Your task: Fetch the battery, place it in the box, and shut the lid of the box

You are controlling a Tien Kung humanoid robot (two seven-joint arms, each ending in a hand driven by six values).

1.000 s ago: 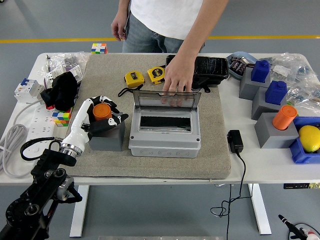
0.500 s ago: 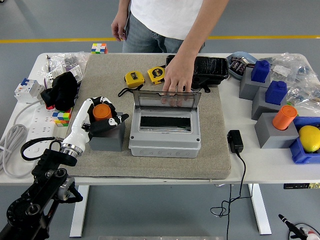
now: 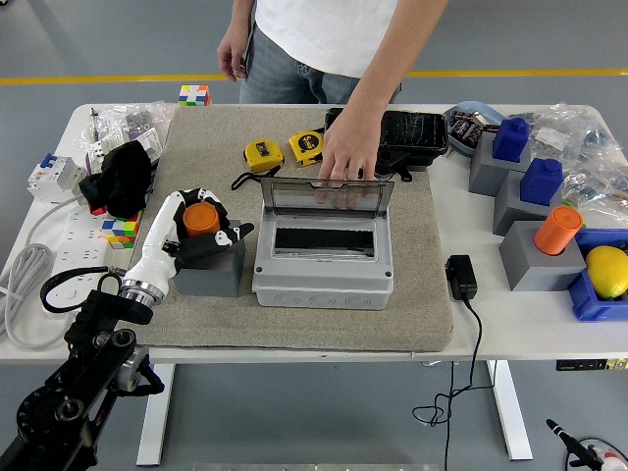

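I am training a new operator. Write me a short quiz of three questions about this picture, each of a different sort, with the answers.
1. True or false: the box has its lid raised.
2. What does the left hand close around? A) a tape measure B) the orange battery C) the lemon
3. Fill in: the person's hand rests on the top edge of the ____.

Key
1. True; the clear lid stands up at the box's far side.
2. B; the fingers curl around the battery, which sits in a grey block.
3. lid
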